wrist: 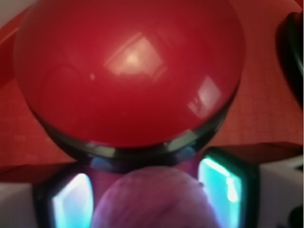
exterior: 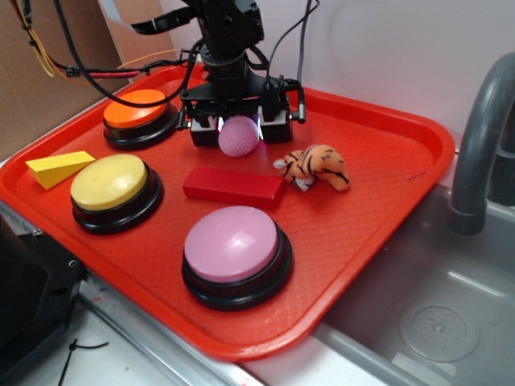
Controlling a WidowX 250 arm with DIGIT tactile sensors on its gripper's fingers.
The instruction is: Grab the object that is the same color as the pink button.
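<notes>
The small pink ball (exterior: pixel 239 136) sits at the back of the red tray (exterior: pixel 386 193), between the two fingers of my gripper (exterior: pixel 240 130). Both finger pads (wrist: pixel 222 183) press against the ball (wrist: pixel 156 202), so the gripper is shut on it. The ball's underside seems to rest on the tray. The large pale pink button (exterior: pixel 233 245) on its black base stands near the tray's front edge, well apart from the gripper. In the wrist view a dark red dome button (wrist: pixel 128 71) fills the space just beyond the ball.
An orange button (exterior: pixel 138 112) stands left of the gripper and a yellow button (exterior: pixel 111 186) in front of it. A red block (exterior: pixel 233 186), a toy tiger (exterior: pixel 315 166) and a yellow wedge (exterior: pixel 58 167) lie on the tray. A sink and grey faucet (exterior: pixel 483 129) are at right.
</notes>
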